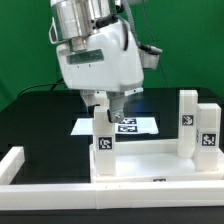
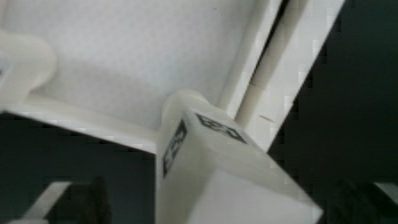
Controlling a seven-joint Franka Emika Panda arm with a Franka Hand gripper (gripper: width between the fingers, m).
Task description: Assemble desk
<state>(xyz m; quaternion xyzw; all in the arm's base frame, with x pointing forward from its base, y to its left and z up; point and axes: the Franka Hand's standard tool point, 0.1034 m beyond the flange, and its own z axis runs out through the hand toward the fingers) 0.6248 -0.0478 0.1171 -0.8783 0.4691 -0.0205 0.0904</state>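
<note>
Behind desk (image 1: 150, 160): marker board (image 1: 140, 124); border rail (image 1: 15, 165) alongside.

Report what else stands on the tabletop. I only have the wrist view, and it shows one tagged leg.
Observer: A second leg and a third leg stand upright at the tabletop's end on the exterior view's right.
Operator: Place my leg against those.
Observer: Your leg stands apart from them, toward the exterior view's left, just below the gripper.
Operator: Say what lies behind it.
Observer: The marker board lies flat on the black table beyond the tabletop.
</note>
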